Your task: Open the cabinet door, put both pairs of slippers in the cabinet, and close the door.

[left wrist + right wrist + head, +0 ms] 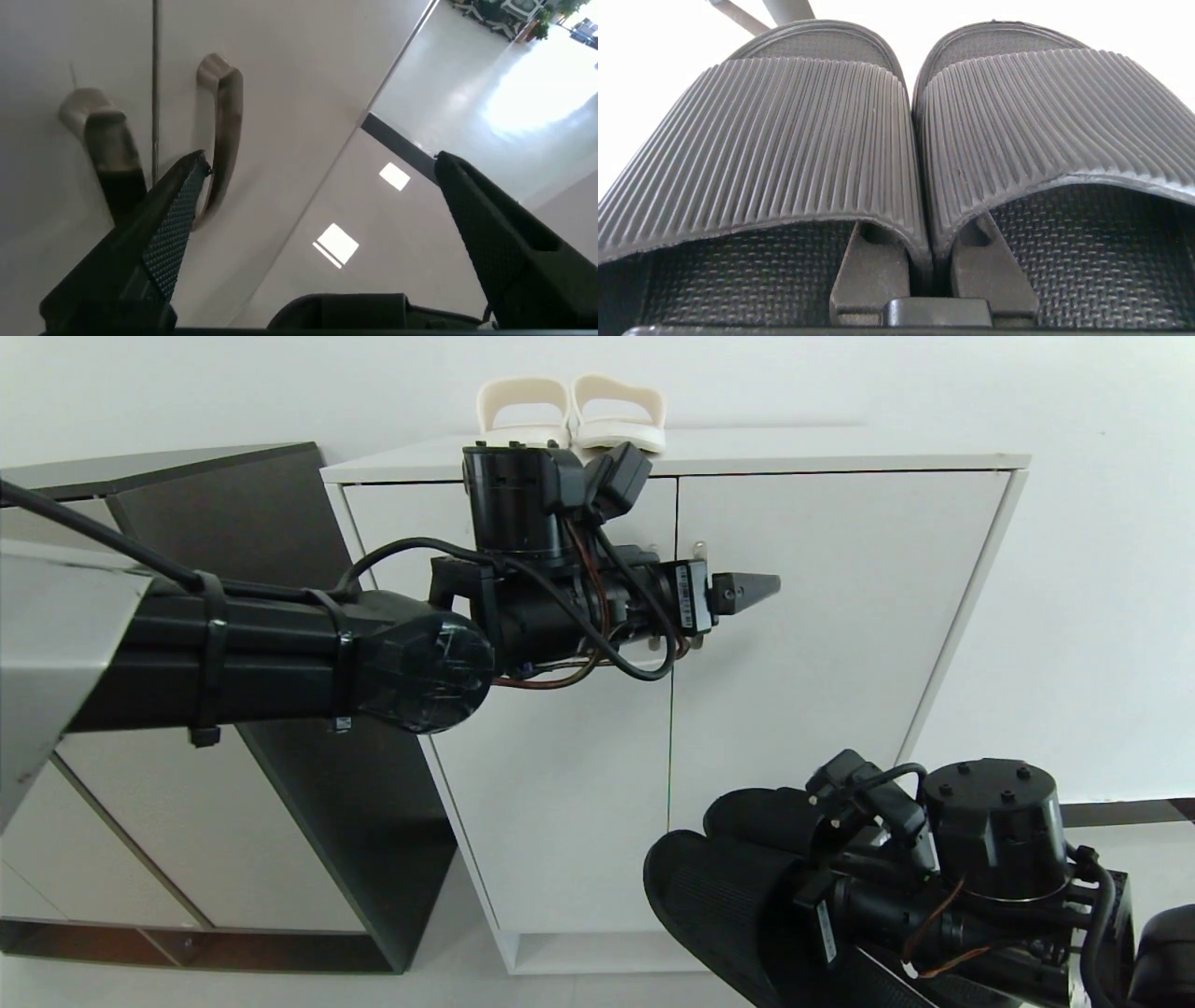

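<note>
The white cabinet (822, 616) stands with both doors shut. A pair of white slippers (571, 413) rests on its top. My left gripper (738, 607) hangs open in front of the middle seam. In the left wrist view it (322, 168) has one finger (173, 233) right beside the metal handle (222, 131), with the second handle (101, 140) across the seam. My right gripper (812, 896) is low at the right, shut on a pair of black slippers (728, 887). Its fingers (873, 271) pinch the two touching side walls under the ribbed straps (785, 140).
A dark cabinet (243, 513) with pale panels stands against the white cabinet's left side. A white wall is behind, with a pale shiny floor (448, 121) below and to the right.
</note>
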Tool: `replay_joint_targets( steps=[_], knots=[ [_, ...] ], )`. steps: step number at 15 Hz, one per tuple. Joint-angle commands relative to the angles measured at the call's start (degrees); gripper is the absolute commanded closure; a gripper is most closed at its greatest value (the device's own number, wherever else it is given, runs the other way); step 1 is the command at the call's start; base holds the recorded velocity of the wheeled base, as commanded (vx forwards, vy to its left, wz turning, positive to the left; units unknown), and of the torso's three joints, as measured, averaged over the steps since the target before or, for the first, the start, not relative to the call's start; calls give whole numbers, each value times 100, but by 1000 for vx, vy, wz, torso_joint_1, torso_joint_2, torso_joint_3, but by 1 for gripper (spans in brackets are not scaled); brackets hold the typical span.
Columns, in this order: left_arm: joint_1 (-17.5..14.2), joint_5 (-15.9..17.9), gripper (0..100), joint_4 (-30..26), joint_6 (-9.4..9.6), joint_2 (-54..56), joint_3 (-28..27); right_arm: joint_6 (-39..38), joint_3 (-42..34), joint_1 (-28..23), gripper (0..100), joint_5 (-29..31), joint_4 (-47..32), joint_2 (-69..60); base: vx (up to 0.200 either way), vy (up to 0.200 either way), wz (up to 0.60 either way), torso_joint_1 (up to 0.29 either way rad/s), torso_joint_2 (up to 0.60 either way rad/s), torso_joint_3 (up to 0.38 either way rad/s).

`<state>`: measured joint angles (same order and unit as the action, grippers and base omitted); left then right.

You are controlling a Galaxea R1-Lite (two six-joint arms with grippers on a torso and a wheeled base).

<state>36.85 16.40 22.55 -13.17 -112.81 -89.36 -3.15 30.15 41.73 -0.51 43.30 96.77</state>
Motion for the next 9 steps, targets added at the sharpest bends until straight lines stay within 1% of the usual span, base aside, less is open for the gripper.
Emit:
replay_joint_targets(
  steps=[1,4,5,9],
  knots=[
    [-11,-14,0,4,-2,-127,-91,-2,0,2,100,-2,3,9,0,0,0,0,0,0],
    [-11,-14,0,-5,-11,-320,-319,-2,-9,2,100,-19,3,0,0,0,0,0,0,0],
    [-11,-14,100,4,-19,-347,-346,-2,-9,2,100,-28,3,0,0,0,0,0,0,0],
    [-11,13,100,12,-37,-303,-275,7,-106,2,100,-63,3,-35,0,0,0,0,0,0]
  ],
)
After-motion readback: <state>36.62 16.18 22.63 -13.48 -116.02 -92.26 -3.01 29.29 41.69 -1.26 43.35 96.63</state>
